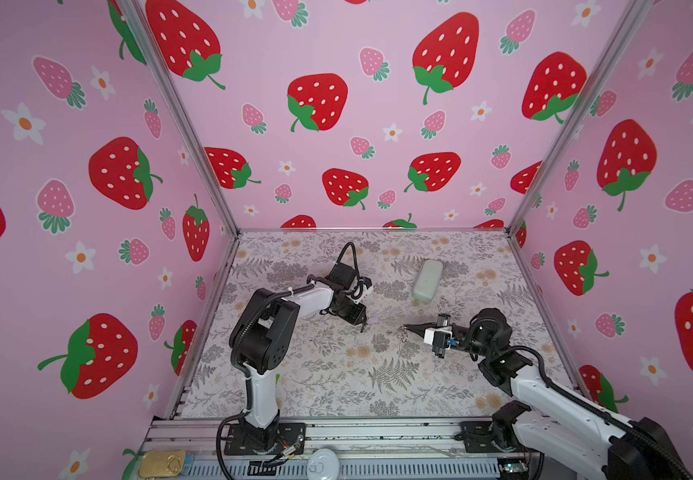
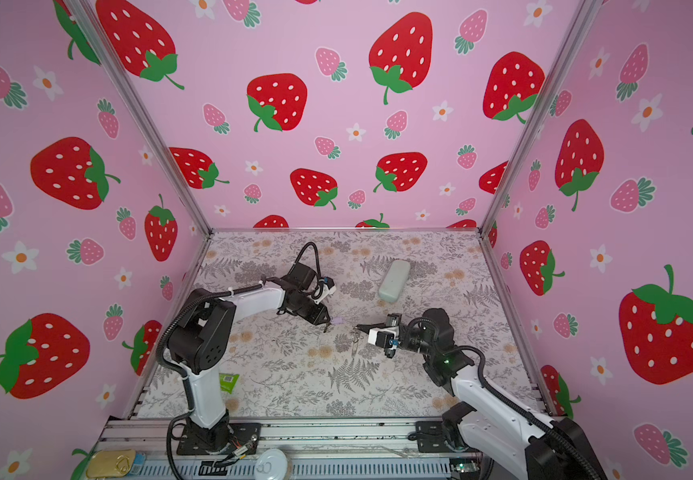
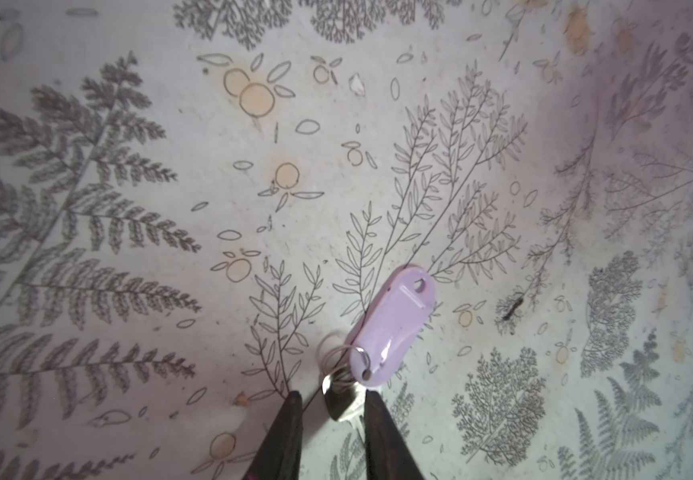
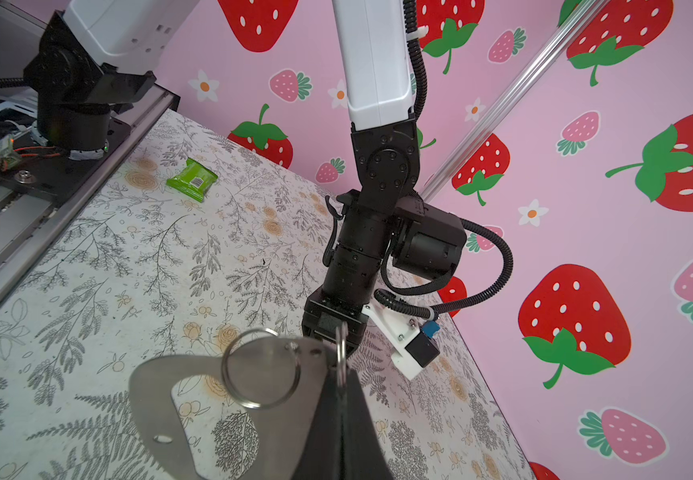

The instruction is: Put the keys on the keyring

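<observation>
The keys, a lilac tag (image 3: 394, 324) on a thin wire ring with a small silvery key (image 3: 340, 403), are at mid-table (image 1: 373, 321). My left gripper (image 3: 334, 397) straddles the silvery key. One finger touches it and a gap shows at the other finger (image 3: 291, 415). In a top view the left gripper (image 1: 363, 326) points down beside the tag. The keyring (image 4: 162, 374) is a flat grey loop carrying silvery rings. It hangs from my right gripper (image 4: 341, 374), which is shut on one of its rings. In both top views the keyring (image 1: 403, 337) dangles from the right gripper (image 1: 408, 328), a short way right of the keys.
A pale grey-green oblong case (image 1: 428, 279) lies at the back right of the floral mat. A green packet (image 2: 228, 381) lies by the left arm's base. A gold tin (image 1: 161, 463) and a white lid (image 1: 324, 461) sit on the front rail. Pink walls enclose three sides.
</observation>
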`<state>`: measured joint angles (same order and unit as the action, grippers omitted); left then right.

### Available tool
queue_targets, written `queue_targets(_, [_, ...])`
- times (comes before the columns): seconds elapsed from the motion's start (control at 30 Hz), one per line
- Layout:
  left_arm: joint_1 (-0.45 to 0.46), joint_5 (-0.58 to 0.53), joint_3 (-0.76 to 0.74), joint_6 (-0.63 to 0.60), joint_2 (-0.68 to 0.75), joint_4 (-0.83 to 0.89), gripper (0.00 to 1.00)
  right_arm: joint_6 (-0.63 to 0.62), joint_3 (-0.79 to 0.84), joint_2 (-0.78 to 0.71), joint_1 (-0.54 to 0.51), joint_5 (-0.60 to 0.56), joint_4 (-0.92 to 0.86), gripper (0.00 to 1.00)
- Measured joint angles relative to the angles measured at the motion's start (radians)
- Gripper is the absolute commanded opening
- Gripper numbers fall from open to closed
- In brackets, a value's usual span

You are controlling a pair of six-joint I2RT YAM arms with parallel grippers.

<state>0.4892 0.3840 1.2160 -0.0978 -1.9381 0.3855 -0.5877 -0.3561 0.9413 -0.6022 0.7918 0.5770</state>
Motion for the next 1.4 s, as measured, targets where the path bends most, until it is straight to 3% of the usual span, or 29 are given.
queue_targets(0.17, [0.05,-0.064,0.001,0.028,0.002,0.001,0.26,0.0,0.0,-0.001,0.0,0.002,0.0,0.02])
queue_targets(0.27, [0.093,-0.162,0.013,0.029,0.002,0.01,0.23,0.0,0.0,-0.004,0.0,0.002,0.0,0.02])
queue_targets(0.4, [0.137,-0.254,0.015,0.04,0.002,0.01,0.23,0.0,0.0,-0.008,0.0,0.002,0.0,0.02])
queue_targets(0.6, [0.161,-0.286,0.019,0.1,0.002,0.016,0.3,0.0,0.001,-0.022,0.0,0.001,-0.004,0.02])
queue_targets(0.9, [0.172,-0.212,0.005,0.246,0.019,0.019,0.37,0.015,0.006,-0.08,0.0,-0.006,-0.002,0.03])
queue_targets(1.1, [0.179,-0.131,0.003,0.322,0.021,0.016,0.49,0.019,0.017,-0.098,0.0,-0.011,-0.002,0.02])
queue_targets(1.4, [0.204,-0.066,-0.008,0.407,0.034,-0.026,0.51,0.029,0.021,-0.111,0.0,-0.018,-0.002,0.02])
